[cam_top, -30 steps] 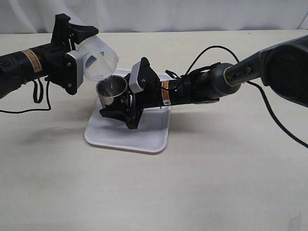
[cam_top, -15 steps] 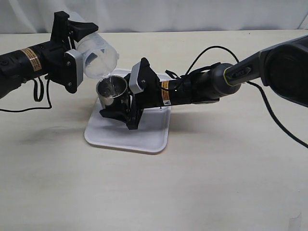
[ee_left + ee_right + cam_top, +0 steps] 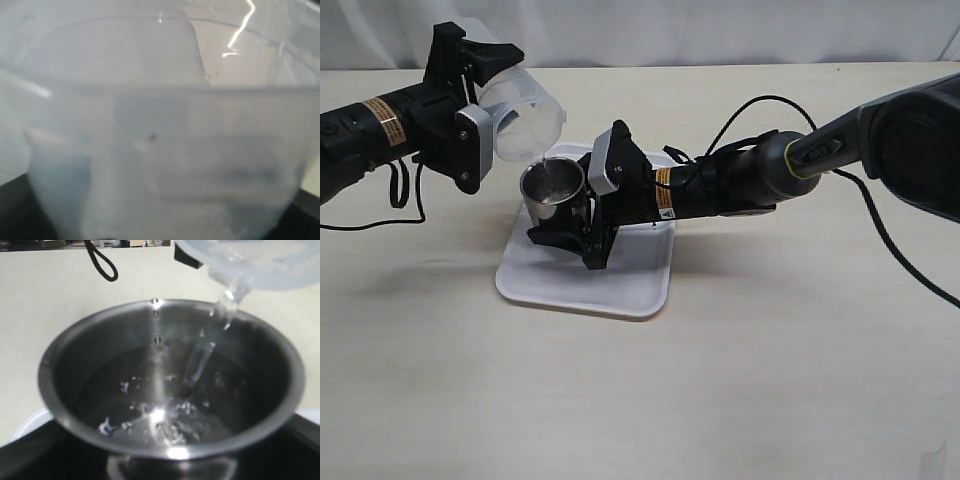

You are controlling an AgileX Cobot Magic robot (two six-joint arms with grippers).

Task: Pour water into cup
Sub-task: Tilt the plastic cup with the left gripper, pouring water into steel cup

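Tilted beaker (image 3: pixel 523 115) hangs over the cup (image 3: pixel 552 190) mouth, blocking access from above.

Shiny silver cup (image 3: pixel 552 186), dark inside; colourless water (image 3: pixel 199 360); milky translucent beaker (image 3: pixel 525 118); white tray (image 3: pixel 630 282); cream table (image 3: pixel 770 380); black cable (image 3: pixel 760 100).

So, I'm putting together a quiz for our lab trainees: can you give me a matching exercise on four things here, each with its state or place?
Things:
1. cup
2. beaker
3. tray
4. water

States:
a. white, lying flat beneath the others
b. tilted, held in the left gripper
c. falling in a thin stream
d. upright, held in the right gripper

Pairs: 1-d, 2-b, 3-a, 4-c
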